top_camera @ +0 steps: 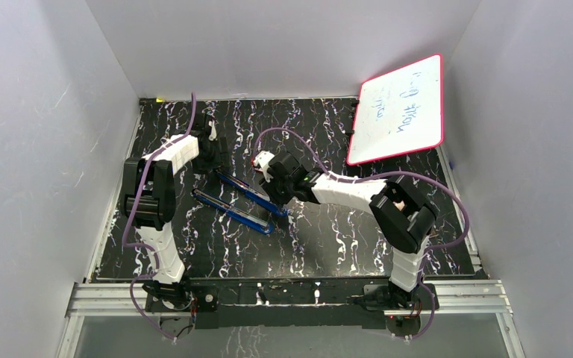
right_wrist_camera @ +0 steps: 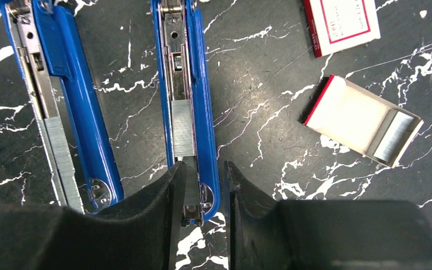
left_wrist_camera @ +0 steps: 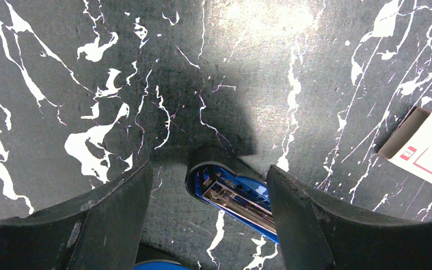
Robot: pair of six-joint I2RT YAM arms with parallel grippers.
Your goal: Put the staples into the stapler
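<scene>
Two blue staplers lie open side by side on the black marbled mat, one behind the other. In the right wrist view the middle stapler has a silvery staple strip in its channel. The left stapler has a strip along its rail. My right gripper is slightly open over the middle stapler's near end, gripping nothing. My left gripper is wide open, with a stapler's rounded end between its fingers, untouched.
An open staple box tray with staples in one end lies right of the staplers. Its red-and-white sleeve lies beyond it and also shows in the left wrist view. A whiteboard leans at the back right.
</scene>
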